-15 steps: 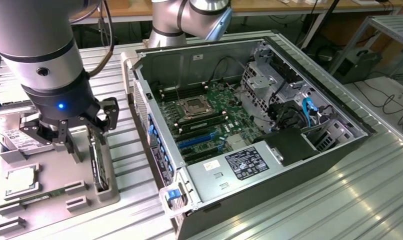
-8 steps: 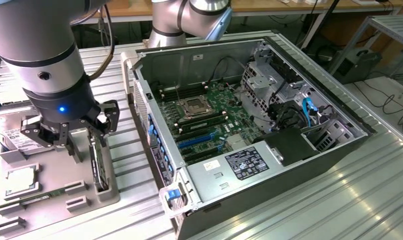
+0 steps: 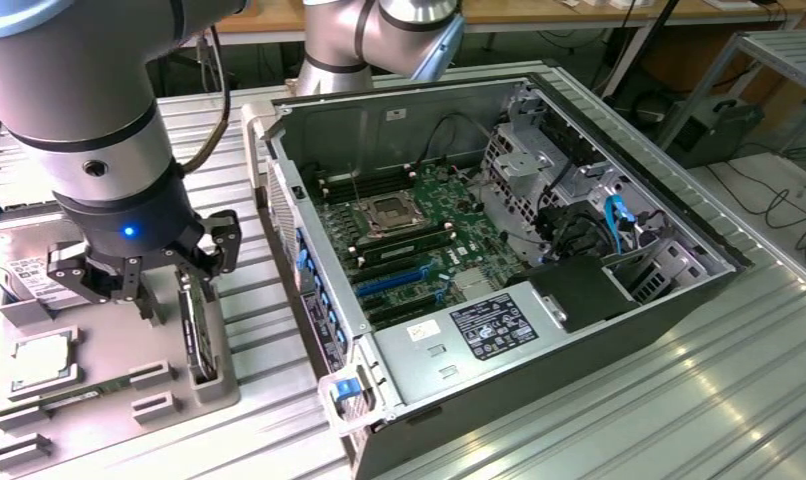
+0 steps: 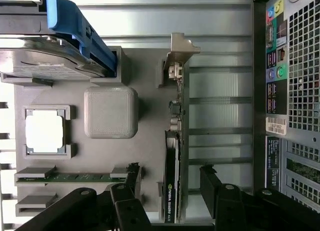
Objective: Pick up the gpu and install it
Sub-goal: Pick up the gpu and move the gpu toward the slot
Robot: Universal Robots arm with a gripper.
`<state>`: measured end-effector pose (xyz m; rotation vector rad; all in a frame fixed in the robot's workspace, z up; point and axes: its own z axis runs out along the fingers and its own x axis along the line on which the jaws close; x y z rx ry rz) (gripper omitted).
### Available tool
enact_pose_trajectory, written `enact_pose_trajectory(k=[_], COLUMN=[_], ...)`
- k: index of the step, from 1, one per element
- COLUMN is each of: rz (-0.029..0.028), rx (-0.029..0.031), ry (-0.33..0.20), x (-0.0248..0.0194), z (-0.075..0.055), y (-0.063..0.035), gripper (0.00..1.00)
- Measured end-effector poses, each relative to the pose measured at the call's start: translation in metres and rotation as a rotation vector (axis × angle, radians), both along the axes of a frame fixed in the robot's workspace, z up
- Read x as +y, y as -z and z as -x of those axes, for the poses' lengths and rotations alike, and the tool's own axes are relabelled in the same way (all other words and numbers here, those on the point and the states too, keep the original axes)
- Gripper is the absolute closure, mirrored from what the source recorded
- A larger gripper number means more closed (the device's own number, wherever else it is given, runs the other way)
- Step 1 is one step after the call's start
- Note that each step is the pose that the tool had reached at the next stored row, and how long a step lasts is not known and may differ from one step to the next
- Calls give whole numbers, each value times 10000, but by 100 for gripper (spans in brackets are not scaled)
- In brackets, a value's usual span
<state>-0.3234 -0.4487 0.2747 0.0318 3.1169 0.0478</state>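
Tool hangs over the grey tray, open as wide as it goes, and it holds nothing. I see one finger on each side of the gpu, with a gap left on both sides. The gpu stands on its long edge in a slot along the side of the tray nearest to the open computer case. Its silver bracket is at the end away from the fingers. A processor and a memory stick also lie in the tray.
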Motion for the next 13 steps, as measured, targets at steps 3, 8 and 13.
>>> enact_pose_trajectory(k=[3, 8, 13], rz=[1, 1, 1], rx=[2, 1, 1], ry=[-2, -1, -1], x=[-6, -19, -22], z=[-1, -1, -1], y=[29, 87, 141], gripper=[40, 40, 40])
